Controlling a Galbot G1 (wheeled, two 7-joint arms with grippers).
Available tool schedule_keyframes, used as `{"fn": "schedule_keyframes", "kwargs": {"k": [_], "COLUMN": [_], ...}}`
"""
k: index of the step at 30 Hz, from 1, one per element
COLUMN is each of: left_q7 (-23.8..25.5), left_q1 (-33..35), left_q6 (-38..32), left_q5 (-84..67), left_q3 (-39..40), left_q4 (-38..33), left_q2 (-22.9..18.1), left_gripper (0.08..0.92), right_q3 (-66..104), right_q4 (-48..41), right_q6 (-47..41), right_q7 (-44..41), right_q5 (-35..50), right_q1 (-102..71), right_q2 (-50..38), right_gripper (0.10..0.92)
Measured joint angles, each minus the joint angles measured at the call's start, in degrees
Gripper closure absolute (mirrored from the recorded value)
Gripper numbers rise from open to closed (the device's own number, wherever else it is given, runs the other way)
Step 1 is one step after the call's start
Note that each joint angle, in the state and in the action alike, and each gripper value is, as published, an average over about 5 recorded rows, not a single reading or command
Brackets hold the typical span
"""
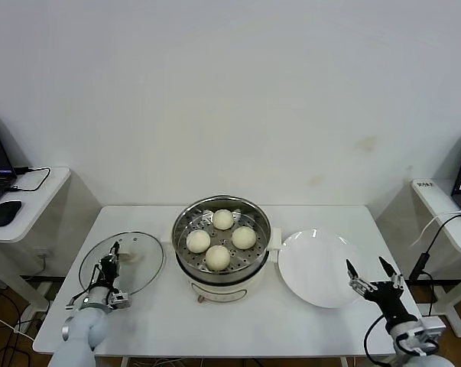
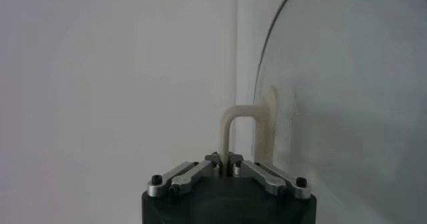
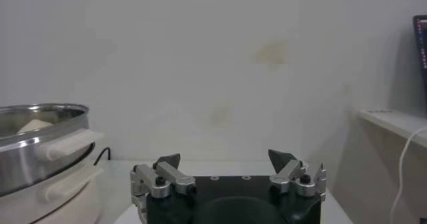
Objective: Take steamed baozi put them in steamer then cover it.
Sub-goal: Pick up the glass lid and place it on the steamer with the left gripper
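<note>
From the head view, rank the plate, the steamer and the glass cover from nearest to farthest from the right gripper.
1. Plate: beside the right gripper, on its inner side.
2. Steamer: table centre.
3. Cover: far left, at the left gripper.

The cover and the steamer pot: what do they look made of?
The cover looks like clear glass with a thin metal rim, since the table shows through it; its cream handle, pinched by the left gripper, is probably plastic. The steamer pot looks like polished stainless steel, mirror-bright, on a cream, likely plastic base.
</note>
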Motion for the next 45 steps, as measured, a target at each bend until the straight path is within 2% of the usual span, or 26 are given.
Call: {"fn": "schedule_keyframes", "kwargs": {"k": [15, 27, 36, 45], "left_q7": [7.9, 14.8, 22.6, 26.7], "left_q1": [9.5, 11.1, 10.8, 8.6], "left_q6": [8.7, 16.8, 23.8, 27.6], "left_q5": [-0.7, 4.6, 8.8, 11.6], "left_q3": [-5.4, -6.5, -2.9, 4.9], "left_q4": [-19.9, -32.6, -42.0, -45.0], "left_q2": [2.7, 3.9, 1.9, -2.0], "left_gripper": [0.866, 0.866, 0.866, 0.866], "right_q3": [0.7, 1.1, 1.7, 1.7], "right_q4": [2.1, 3.4, 3.8, 2.4], "right_q6": [-6.7, -10.6, -12.5, -13.4], "right_q7": [3.7, 6.0, 6.6, 6.8], "right_q5": [-0.4, -0.5, -1.0, -2.2], "right_q1": [1.4, 1.4, 2.2, 3.4], "right_q2": [0.3, 1.1, 1.5, 2.1], "right_gripper": [0.203, 0.203, 0.203, 0.203]}}
